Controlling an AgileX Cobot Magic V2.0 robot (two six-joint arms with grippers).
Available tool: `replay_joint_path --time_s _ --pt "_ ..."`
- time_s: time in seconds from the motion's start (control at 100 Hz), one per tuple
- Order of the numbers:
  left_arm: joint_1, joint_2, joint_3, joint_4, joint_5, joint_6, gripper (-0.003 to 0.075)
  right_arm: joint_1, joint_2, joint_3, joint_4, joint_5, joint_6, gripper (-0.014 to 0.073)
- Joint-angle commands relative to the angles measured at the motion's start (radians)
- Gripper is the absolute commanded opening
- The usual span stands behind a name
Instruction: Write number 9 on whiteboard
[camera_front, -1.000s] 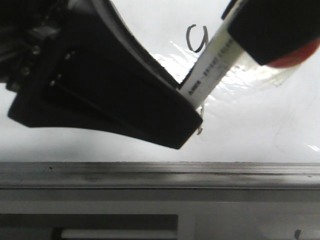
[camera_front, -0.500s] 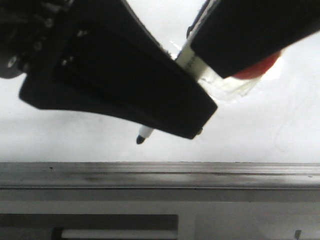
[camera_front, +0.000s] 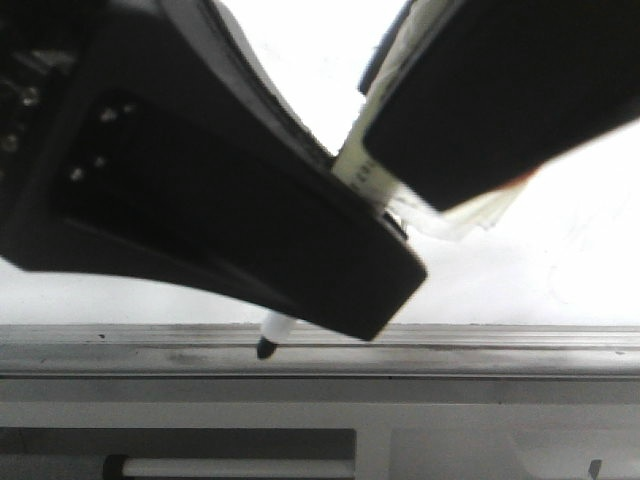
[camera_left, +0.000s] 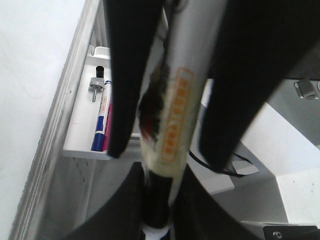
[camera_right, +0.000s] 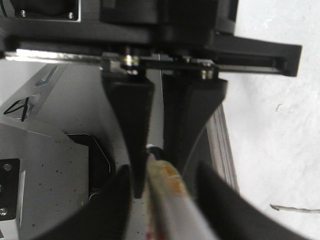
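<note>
Two grippers clamp one white marker (camera_front: 365, 175): the left gripper (camera_left: 165, 150) and right gripper (camera_right: 155, 150) both pinch its barrel. Its black tip overhangs the whiteboard's (camera_front: 560, 270) near grey rail; the number 9 is hidden.

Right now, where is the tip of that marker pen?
In the front view, the marker tip pokes out beneath the big black hand, left of centre. It sits over the grey metal rail along the whiteboard's lower edge.
</note>
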Motion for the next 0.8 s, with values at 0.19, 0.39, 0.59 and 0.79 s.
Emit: replay_joint_path --time_s 0.19,0.39,0.59,0.79 --pt "0.052 -0.02 0.041 -0.098 -0.126 -0.043 -0.002 -0.046 -0.13 -0.031 0.025 -0.13 -0.009 0.0518" --pt "0.053 -0.02 0.044 -0.14 -0.22 -0.096 -0.002 -0.142 -0.253 -0.031 0.025 -0.202 -0.009 0.0083" --pt "0.053 -0.02 0.044 -0.182 -0.282 -0.164 -0.0021 -0.243 -0.284 -0.031 0.025 -0.182 -0.007 -0.0061" --pt "-0.02 -0.02 0.044 -0.3 -0.642 -0.334 -0.0021 -0.32 -0.282 -0.031 0.025 -0.182 -0.007 -0.0061"
